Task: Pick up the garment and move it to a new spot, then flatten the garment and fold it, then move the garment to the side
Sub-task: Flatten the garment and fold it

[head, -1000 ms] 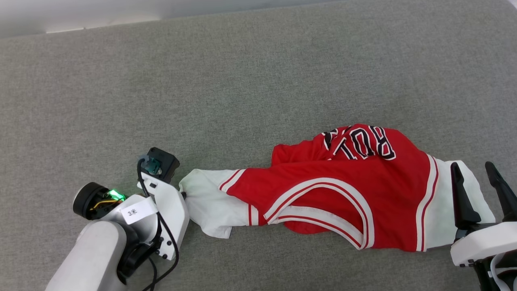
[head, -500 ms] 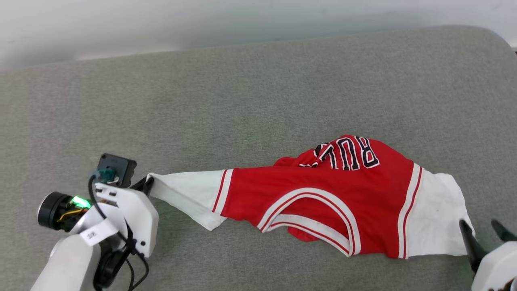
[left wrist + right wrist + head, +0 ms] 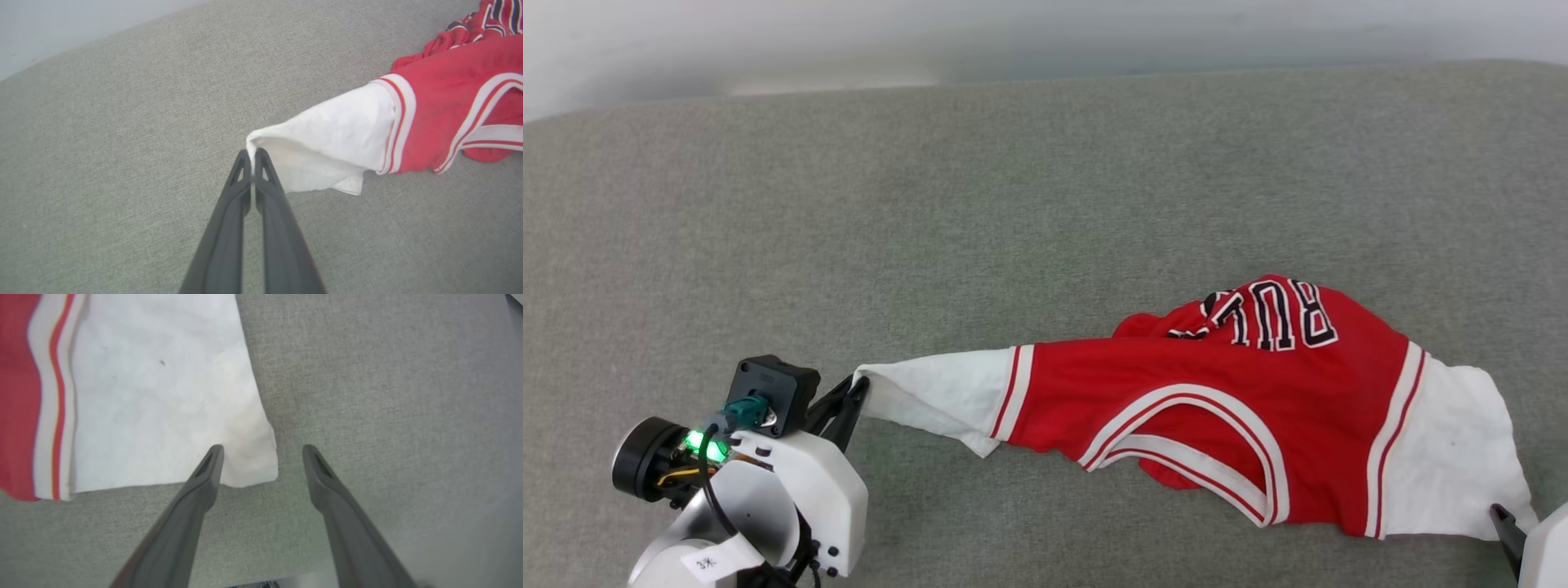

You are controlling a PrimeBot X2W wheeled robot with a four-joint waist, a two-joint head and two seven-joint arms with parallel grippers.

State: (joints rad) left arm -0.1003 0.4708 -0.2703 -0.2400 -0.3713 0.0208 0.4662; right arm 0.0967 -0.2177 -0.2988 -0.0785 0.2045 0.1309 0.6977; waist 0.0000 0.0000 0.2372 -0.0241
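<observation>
Fingers (image 3: 233, 212) tight on garment (image 3: 327, 134) sleeve

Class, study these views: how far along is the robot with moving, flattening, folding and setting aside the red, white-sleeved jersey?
Done: the red jersey-style shirt with white sleeves is grasped; the left gripper is shut on one sleeve tip. In hand: the right gripper stands open at the other sleeve's corner. Left: the shirt lies bunched on the grey fabric surface, so flattening, folding and moving aside remain.

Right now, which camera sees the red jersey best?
The head view: the whole jersey is in view, its body bunched up. The left wrist view shows one white sleeve in the left gripper; the right wrist view, the other sleeve's corner.
</observation>
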